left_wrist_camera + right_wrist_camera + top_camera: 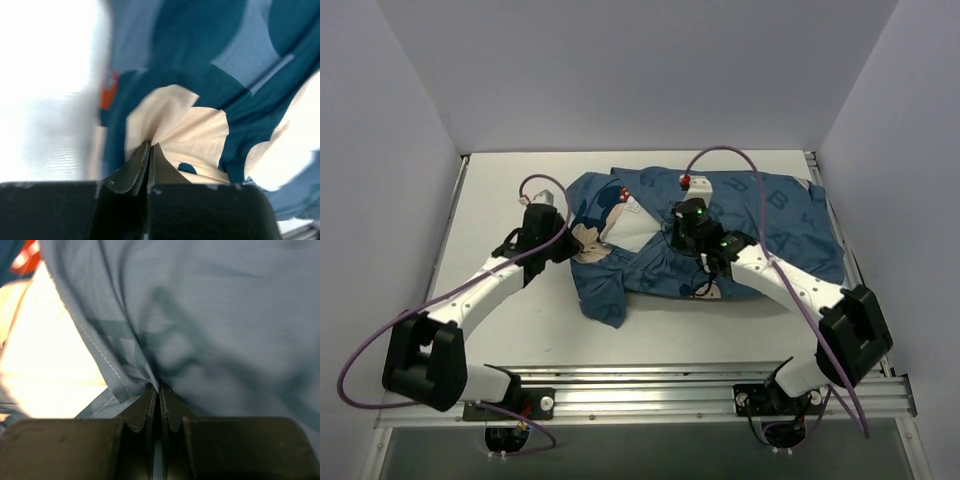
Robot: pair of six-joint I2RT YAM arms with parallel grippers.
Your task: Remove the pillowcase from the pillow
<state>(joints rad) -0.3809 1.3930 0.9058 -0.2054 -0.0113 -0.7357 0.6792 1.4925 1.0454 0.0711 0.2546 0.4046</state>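
The blue printed pillowcase (760, 225) lies rumpled across the middle and right of the table, covering most of the pillow. A small patch of white pillow (638, 232) shows at the cloth's opening, and also as a bright area in the right wrist view (45, 370). My left gripper (578, 243) is at the pillowcase's left edge. In the left wrist view it (150, 145) is shut on a cream-printed fold of the cloth (200, 130). My right gripper (682, 215) is over the middle of the cloth. In its wrist view it (157, 386) is shut on the stitched hem of the pillowcase (115, 370).
The white table (510, 320) is boxed in by pale walls at the left, back and right. A metal rail (650, 385) runs along the near edge by the arm bases. Purple cables loop over both arms.
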